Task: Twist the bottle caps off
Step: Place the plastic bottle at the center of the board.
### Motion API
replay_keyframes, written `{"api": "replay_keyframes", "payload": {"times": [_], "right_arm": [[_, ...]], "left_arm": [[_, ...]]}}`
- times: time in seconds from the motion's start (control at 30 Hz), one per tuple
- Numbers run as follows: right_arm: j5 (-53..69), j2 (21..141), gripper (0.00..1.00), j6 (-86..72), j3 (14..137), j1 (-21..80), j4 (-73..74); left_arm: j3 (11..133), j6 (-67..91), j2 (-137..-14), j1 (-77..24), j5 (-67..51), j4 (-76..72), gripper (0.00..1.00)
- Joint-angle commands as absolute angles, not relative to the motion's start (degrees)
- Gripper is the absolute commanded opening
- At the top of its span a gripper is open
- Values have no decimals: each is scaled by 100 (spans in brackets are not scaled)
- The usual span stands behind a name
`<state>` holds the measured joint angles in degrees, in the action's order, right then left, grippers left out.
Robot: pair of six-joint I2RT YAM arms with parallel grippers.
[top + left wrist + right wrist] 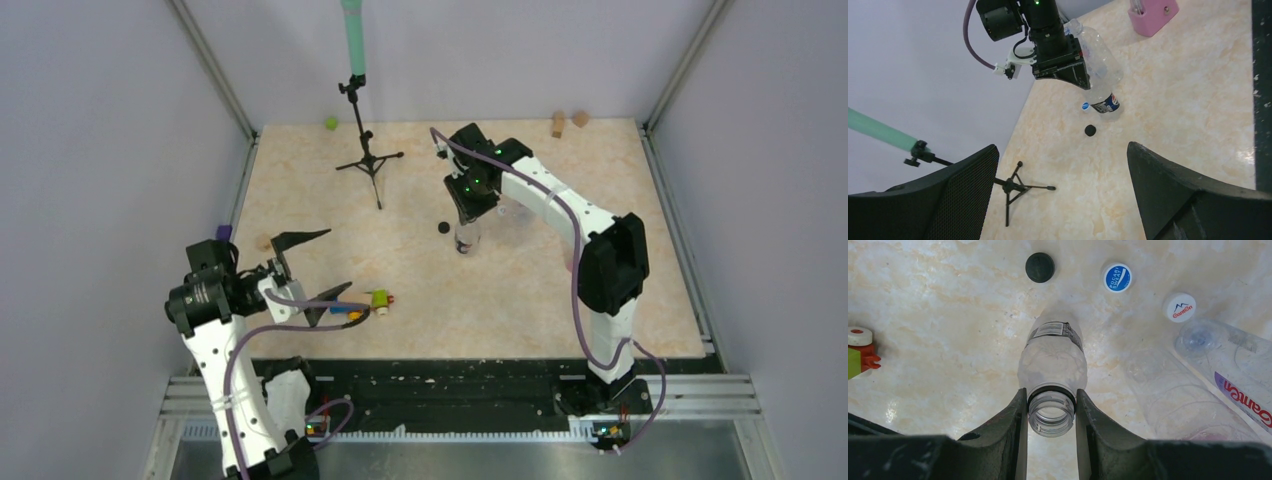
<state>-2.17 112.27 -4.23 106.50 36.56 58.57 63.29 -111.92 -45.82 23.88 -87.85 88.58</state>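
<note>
A small clear bottle (1052, 360) stands upright mid-table, its neck uncapped. My right gripper (1051, 410) is shut on that neck from above, one finger on each side. Beyond it, three loose bottle caps lie on the table: a black cap (1040, 267), a blue cap (1117, 277) and a white cap (1179, 307). Two more clear bottles lie on their sides to the right, one plain (1178, 400) and one with a pinkish label (1233, 365). From above, the right gripper (470, 205) hides the bottle's top. My left gripper (315, 268) hangs open and empty at the front left, far from the bottles.
A black tripod stand (368, 150) with a green pole stands at the back. A green and red toy (380, 298) lies near the left gripper. Small tan blocks (568, 121) and a green block (330, 123) sit by the back wall. A pink object (1153, 12) lies right of the bottles.
</note>
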Motion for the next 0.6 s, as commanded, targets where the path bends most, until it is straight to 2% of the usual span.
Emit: {"api": "replay_keyframes", "payload": {"times": [0.0,0.17,0.23,0.3,0.43,0.57], "right_arm": [[-162,11201,32,-347,10590,3595,5772],[-192,11201,43,-324,10600,3595,5768],[-173,11188,44,-325,10585,3595,5745],[-129,11179,44,-350,10559,3597,5696],[-108,11193,53,-387,10538,3595,5622],[-158,11231,55,-389,10588,3596,5625]], "left_arm": [[6408,-9798,-4840,2426,-9634,9095,98],[6360,-8653,-5293,2627,-9625,9102,98],[6353,-8410,-5272,2774,-9617,9100,98],[6315,-8370,-5120,2982,-9620,9099,99],[6237,-8253,-4709,3575,-9618,9093,98],[6062,-8618,-4111,4334,-9615,9095,98]]}}
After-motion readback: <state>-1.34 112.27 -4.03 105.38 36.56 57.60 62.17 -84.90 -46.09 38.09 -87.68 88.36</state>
